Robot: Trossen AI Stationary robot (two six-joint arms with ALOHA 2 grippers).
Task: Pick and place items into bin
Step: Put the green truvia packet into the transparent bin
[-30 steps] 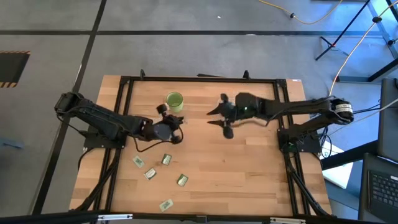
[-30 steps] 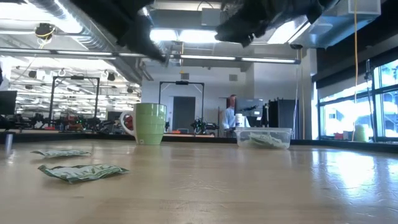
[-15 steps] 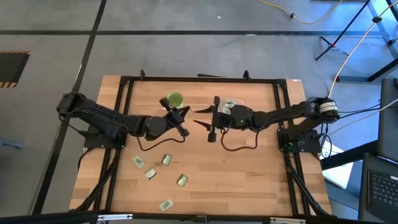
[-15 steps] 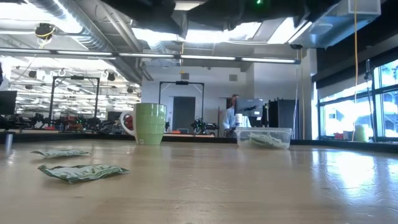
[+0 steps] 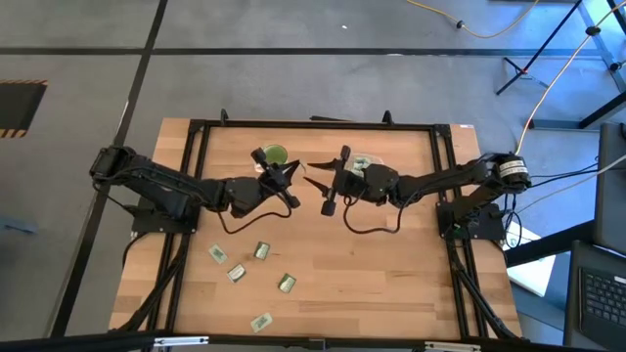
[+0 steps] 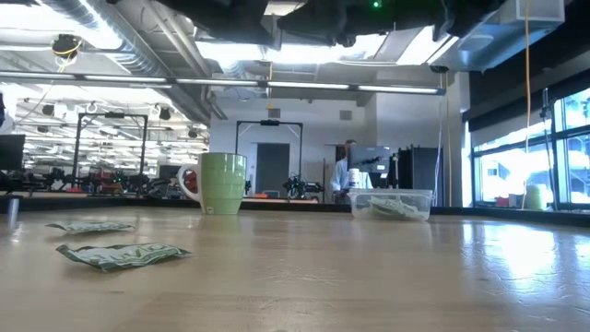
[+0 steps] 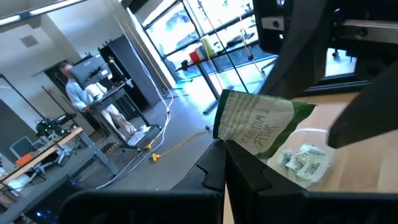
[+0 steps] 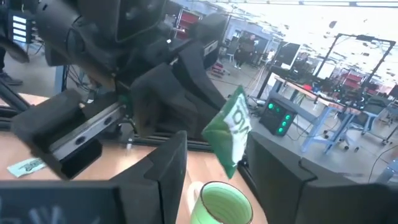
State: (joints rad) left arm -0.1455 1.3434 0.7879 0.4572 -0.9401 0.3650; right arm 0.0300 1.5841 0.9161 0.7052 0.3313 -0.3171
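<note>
Handover above the bench: the left tool (image 5: 293, 180) is pinching a pale green flat rectangular packet (image 7: 254, 123), offering it between the spread fingers of the right tool (image 5: 323, 186); the clear plastic tub (image 5: 360, 162) is lying just behind the right tool.

Green-and-white printed packet (image 7: 255, 121), pale green mug (image 6: 222, 183), light wooden table (image 5: 391, 274)
</note>
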